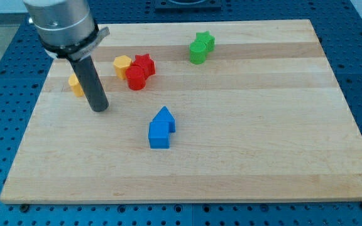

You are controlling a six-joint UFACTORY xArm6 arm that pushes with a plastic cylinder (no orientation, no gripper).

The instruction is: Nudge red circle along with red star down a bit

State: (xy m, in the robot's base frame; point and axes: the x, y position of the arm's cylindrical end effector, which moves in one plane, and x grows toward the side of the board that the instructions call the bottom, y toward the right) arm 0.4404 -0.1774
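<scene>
The tool ended in a plain rod; my tip rested on the tabletop, holding nothing, left of and below the red circle. The red star touched the circle's upper right. A yellow block sat against both reds.

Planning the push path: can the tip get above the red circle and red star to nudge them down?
Probably yes. My tip sits to the view's left of the red circle and red star. The yellow block touches them on that side, so swing above it.
</scene>
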